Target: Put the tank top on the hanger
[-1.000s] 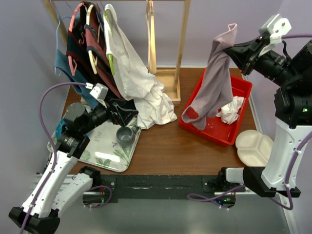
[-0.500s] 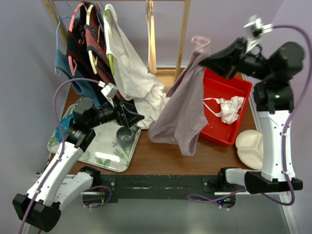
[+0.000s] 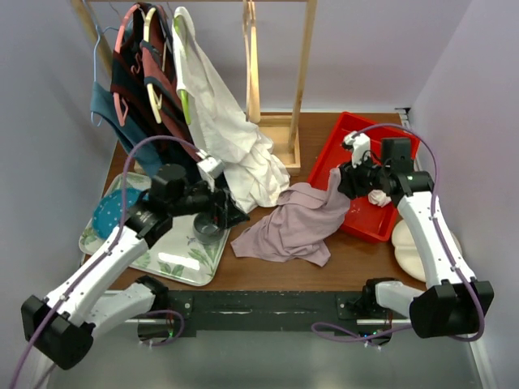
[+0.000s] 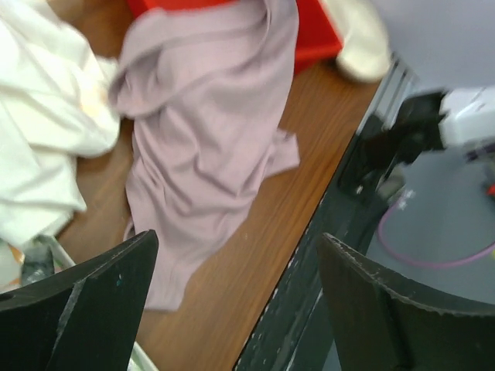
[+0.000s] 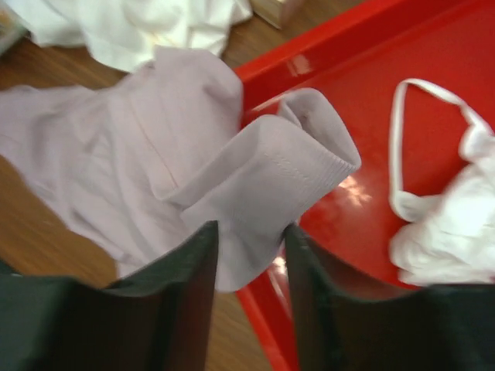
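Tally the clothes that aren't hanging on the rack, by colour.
Mauve-pink: 1, the tank top, on the table with one end over the rim of the red bin
White: 1, the small white garment in the bin
Total: 2

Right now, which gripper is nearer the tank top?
Right. The right gripper straddles an edge of the tank top at the bin; the left gripper hovers left of it, apart.

No legible text or labels
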